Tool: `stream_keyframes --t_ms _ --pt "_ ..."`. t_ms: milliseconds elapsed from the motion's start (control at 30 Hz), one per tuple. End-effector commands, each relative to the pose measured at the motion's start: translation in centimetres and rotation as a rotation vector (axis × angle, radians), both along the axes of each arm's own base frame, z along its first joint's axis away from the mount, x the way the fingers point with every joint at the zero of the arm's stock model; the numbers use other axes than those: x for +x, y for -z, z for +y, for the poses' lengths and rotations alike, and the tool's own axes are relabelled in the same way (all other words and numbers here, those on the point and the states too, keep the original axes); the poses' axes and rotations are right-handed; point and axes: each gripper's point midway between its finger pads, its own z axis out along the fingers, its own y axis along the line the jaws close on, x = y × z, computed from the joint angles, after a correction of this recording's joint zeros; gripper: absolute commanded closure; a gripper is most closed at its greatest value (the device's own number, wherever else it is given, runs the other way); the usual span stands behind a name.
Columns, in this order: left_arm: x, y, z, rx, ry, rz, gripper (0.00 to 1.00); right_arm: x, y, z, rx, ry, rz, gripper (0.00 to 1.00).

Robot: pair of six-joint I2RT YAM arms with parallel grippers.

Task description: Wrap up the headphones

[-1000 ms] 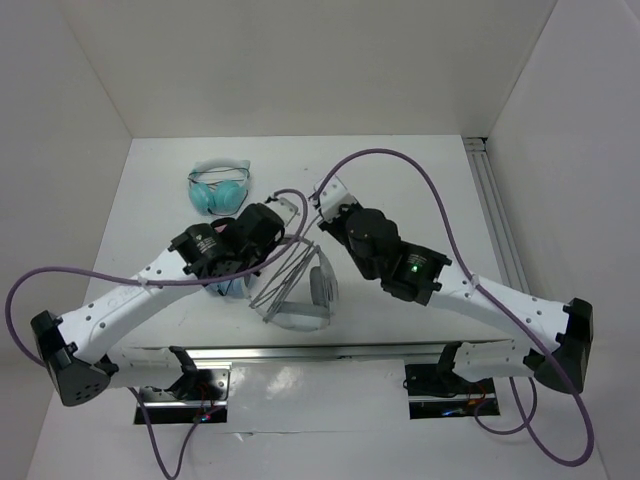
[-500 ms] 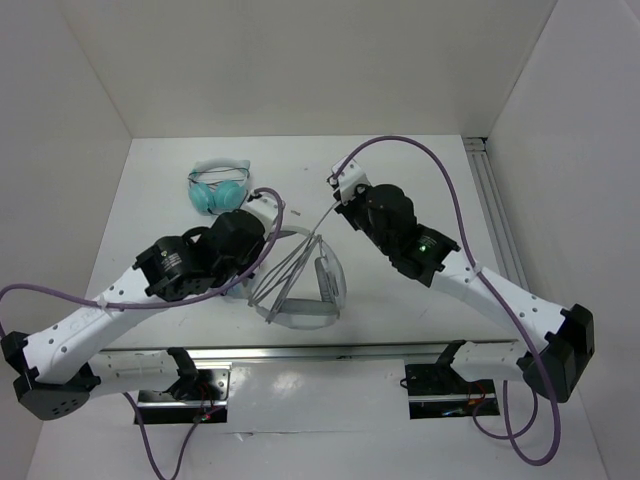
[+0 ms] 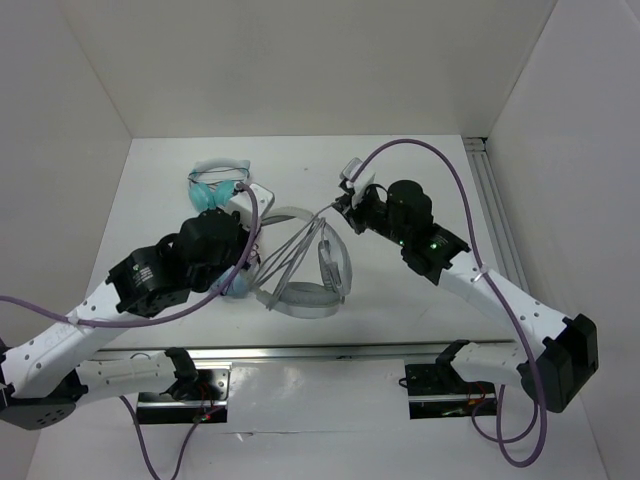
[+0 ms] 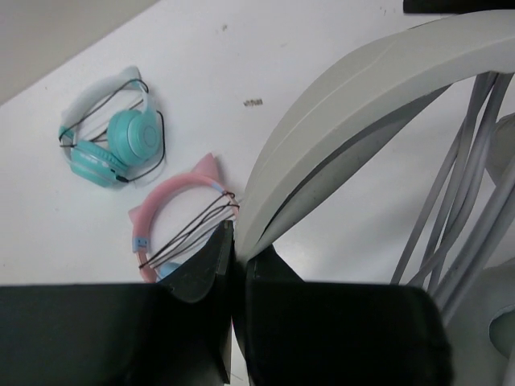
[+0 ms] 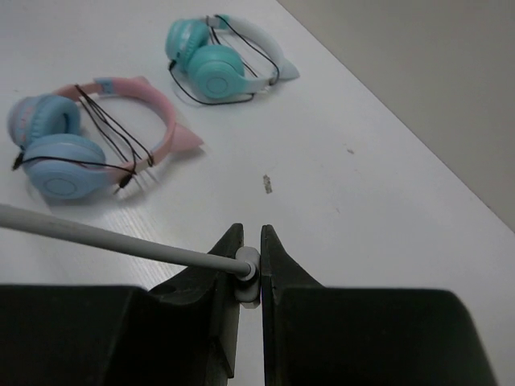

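Observation:
The light grey-white headphones (image 3: 300, 298) hang tilted above the table's middle, with several turns of the thin grey cable (image 3: 290, 258) across the headband. My left gripper (image 3: 260, 212) is shut on the wide headband (image 4: 346, 104), its jaws pinching the band's end (image 4: 239, 245). My right gripper (image 3: 345, 205) is shut on the cable's white plug end (image 5: 250, 269). The cable (image 5: 105, 236) runs taut from it to the left, held above the table.
A teal pair with a white band (image 3: 215, 188) lies at the far left, also seen in both wrist views (image 4: 109, 145) (image 5: 213, 56). A pink-banded pair with blue cups (image 5: 96, 137) (image 4: 181, 217) lies under my left arm. A metal rail (image 3: 495, 210) runs along the right edge.
My right gripper has turned almost in place with the cable end, keeping the cable taut. My left gripper has moved toward the far side with the headband; the headphones shifted slightly.

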Motion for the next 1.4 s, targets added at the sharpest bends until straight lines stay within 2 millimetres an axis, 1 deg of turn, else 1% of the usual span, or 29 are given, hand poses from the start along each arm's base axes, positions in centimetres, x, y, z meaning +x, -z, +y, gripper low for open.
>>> stream_keyframes --t_ms 0,67,100,167,200,267,367,467,500,533,567,600,633,667,733,767,800,867,933,967,1067,1133,1167,1200,1233,1267,1300,1333,1367 --pt "0.9 -7.6 -1.6 -0.243 0.028 -0.213 1.00 -0.6 -2.6 0.4 0.122 -0.083 -0.043 0.93" --pt "0.9 -8.2 -2.5 -0.259 0.072 -0.240 1.00 -1.2 -2.9 1.1 0.154 -0.152 -0.043 0.92" --pt "0.7 -8.8 -3.7 -0.287 0.131 -0.261 1.00 -1.1 -2.8 1.1 0.165 -0.162 -0.030 0.91" --pt "0.7 -8.4 -4.9 -0.276 0.193 -0.284 1.00 -1.9 -3.0 1.7 0.181 -0.225 -0.022 0.87" --pt "0.3 -9.4 -5.8 -0.311 0.246 -0.308 1.00 -2.1 -3.2 2.1 0.182 -0.253 -0.019 0.84" --pt "0.4 -8.9 -6.4 -0.310 0.267 -0.315 1.00 -2.6 -3.2 2.6 0.178 -0.298 0.000 0.80" --pt "1.0 -9.2 -7.3 -0.313 0.280 -0.343 1.00 -2.5 -3.2 2.7 0.175 -0.297 0.007 0.75" --pt "2.1 -9.6 -7.4 -0.329 0.226 -0.373 1.00 -2.7 -3.1 2.6 0.175 -0.297 0.007 0.72" --pt "2.5 -9.8 -7.2 -0.332 0.198 -0.382 1.00 -2.5 -2.6 2.4 0.170 -0.283 0.016 0.72" --pt "3.0 -10.5 -6.7 -0.347 0.149 -0.395 1.00 -2.7 -2.4 2.3 0.170 -0.283 0.016 0.72" --pt "3.2 -10.4 -6.9 -0.346 0.135 -0.397 1.00 -2.4 -2.7 2.1 0.174 -0.274 0.005 0.70" --pt "3.5 -10.9 -6.6 -0.350 0.111 -0.416 1.00 -2.4 -2.7 2.1 0.174 -0.274 0.005 0.70" --pt "3.6 -12.0 -6.2 -0.372 0.093 -0.446 1.00 -2.6 -3.0 2.0 0.178 -0.275 -0.003 0.69" --pt "4.0 -12.0 -6.2 -0.347 0.077 -0.460 1.00 -2.4 -3.0 1.9 0.177 -0.264 -0.005 0.69" --pt "4.1 -13.0 -6.1 -0.354 0.077 -0.500 1.00 -2.4 -3.0 1.9 0.183 -0.263 0.003 0.66" --pt "4.4 -13.1 -6.0 -0.336 0.068 -0.516 1.00 -2.6 -3.6 1.8 0.191 -0.265 -0.015 0.65" --pt "4.5 -13.4 -6.1 -0.345 0.066 -0.535 1.00 -2.5 -3.2 1.7 0.187 -0.255 -0.008 0.64" --pt "4.6 -13.7 -6.1 -0.345 0.066 -0.562 1.00 -2.2 -3.8 1.3 0.203 -0.237 -0.022 0.62" --pt "4.8 -13.2 -6.5 -0.327 0.078 -0.564 1.00 -2.2 -4.3 1.3 0.211 -0.239 -0.040 0.58" --pt "4.8 -13.2 -6.5 -0.327 0.078 -0.564 1.00 -2.0 -3.8 1.2 0.213 -0.225 -0.025 0.57" --pt "5.1 -13.3 -7.3 -0.316 0.094 -0.564 1.00 -1.6 -4.1 0.8 0.218 -0.205 -0.038 0.53" --pt "5.3 -12.7 -7.7 -0.292 0.107 -0.555 1.00 -1.1 -3.9 0.5 0.224 -0.172 -0.036 0.53" --pt "5.2 -12.9 -7.5 -0.278 0.109 -0.559 1.00 -0.6 -3.4 0.0 0.219 -0.142 -0.030 0.51" --pt "5.4 -12.6 -7.7 -0.259 0.112 -0.559 1.00 -0.5 -4.0 -0.3 0.227 -0.122 -0.048 0.45" --pt "5.4 -12.3 -7.8 -0.250 0.114 -0.552 1.00 0.4 -3.8 -1.0 0.240 -0.058 -0.051 0.28" --pt "5.4 -12.4 -7.7 -0.247 0.115 -0.549 1.00 1.1 -3.6 -1.7 0.240 -0.015 -0.055 0.18" --pt "5.5 -12.4 -7.4 -0.235 0.102 -0.553 1.00 1.4 -3.0 -2.1 0.240 0.015 -0.041 0.14" --pt "5.6 -12.2 -7.2 -0.225 0.092 -0.547 1.00 2.5 -3.4 -3.3 0.255 0.098 -0.056 0.08" --pt "5.6 -12.2 -7.2 -0.217 0.093 -0.551 1.00 2.9 -3.7 -3.8 0.262 0.132 -0.072 0.03"
